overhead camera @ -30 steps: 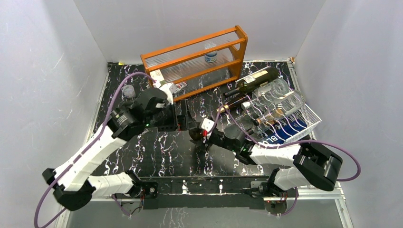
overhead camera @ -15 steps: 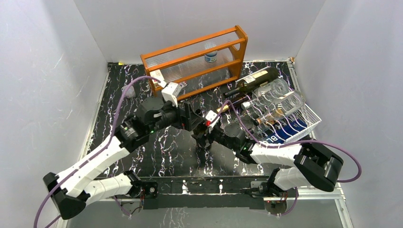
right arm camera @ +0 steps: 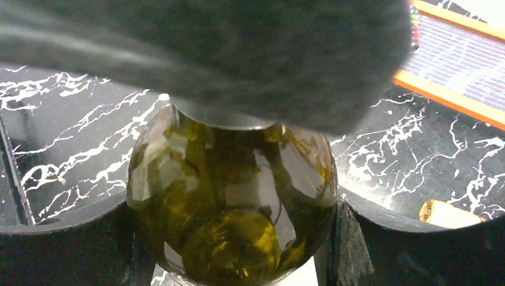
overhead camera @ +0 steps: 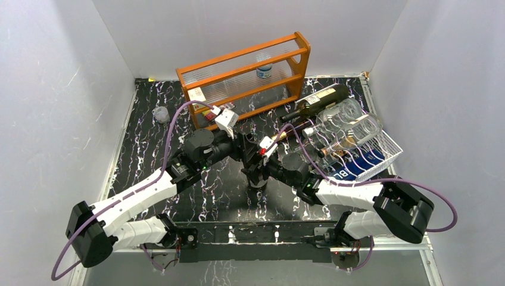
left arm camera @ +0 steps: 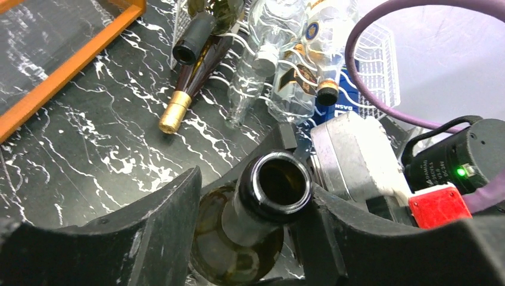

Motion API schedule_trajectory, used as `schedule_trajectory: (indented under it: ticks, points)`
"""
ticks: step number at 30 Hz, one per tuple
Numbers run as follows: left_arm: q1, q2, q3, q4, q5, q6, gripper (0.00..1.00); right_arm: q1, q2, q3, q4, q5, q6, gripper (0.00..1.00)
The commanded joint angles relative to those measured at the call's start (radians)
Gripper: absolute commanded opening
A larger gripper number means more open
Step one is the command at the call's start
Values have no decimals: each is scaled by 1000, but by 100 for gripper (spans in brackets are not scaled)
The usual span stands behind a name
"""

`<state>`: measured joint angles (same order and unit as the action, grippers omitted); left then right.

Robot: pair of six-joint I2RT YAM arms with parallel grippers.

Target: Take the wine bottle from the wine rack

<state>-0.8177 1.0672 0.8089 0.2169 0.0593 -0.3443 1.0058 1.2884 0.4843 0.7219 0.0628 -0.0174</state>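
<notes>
right gripper (right arm camera: 232, 238): fingers pressed on both sides of the fat body of the bottle (right arm camera: 232, 196), so it has a firm hold. The glass is olive-green. It stands upright at mid-table (overhead camera: 220, 199), just ahead of the arm bases. It's off the rack and well apart from it.

left gripper (left arm camera: 256, 193): reaches in from the left, and its fingers straddle the bottle's neck just under the open mouth. One finger (left arm camera: 333, 238) looks to be against the neck and the other shows a clear gap. So it's partly open, with no grip there.

Further out on the right is the white wire rack (overhead camera: 387, 146), with several bottles lying in it, necks toward table centre. There's a dark bottle (overhead camera: 321, 98) with a label and clear bottles (overhead camera: 345, 122). The neck of a gold-capped bottle (left arm camera: 177, 110) sticks out past the rack edge over the table.

Far back is the orange shelf (overhead camera: 250, 89) with ribbed clear panels and a small bottle (overhead camera: 264, 71) in it. A small clear cup (overhead camera: 159, 114) sits at far left.
</notes>
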Motion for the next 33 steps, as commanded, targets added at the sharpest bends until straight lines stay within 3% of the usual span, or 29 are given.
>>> schedule_trajectory:
  ticks: [1,4,7,9,10,17,19,23,27,29,33]
  points:
    - [-1,21,-5,130,-19,52,49,0,-45,80,106,-39,18,76]
    - [-1,23,0,117,-31,70,36,0,-48,83,95,-32,23,79]
    - [-1,1,11,65,-57,113,19,1,-68,99,33,-1,48,96]
    - [-1,-9,36,1,-87,149,3,0,-81,112,-26,4,55,98]
    - [-1,-11,51,-33,-101,164,0,1,-86,116,-51,-2,57,98]
    - [-1,-56,128,-222,-301,182,0,0,-144,144,-247,-44,40,98]
    - [-1,-71,161,-295,-418,157,0,1,-178,147,-314,-20,44,98]
    - [-1,-88,228,-473,-604,97,0,-1,-211,220,-516,118,99,98]
    - [4,-104,281,-624,-738,51,0,-14,-174,384,-785,273,268,98]
    - [9,-118,284,-658,-784,55,0,-41,-130,464,-901,265,330,98]
    - [55,-149,259,-668,-855,73,0,-128,-76,566,-1014,104,352,98]
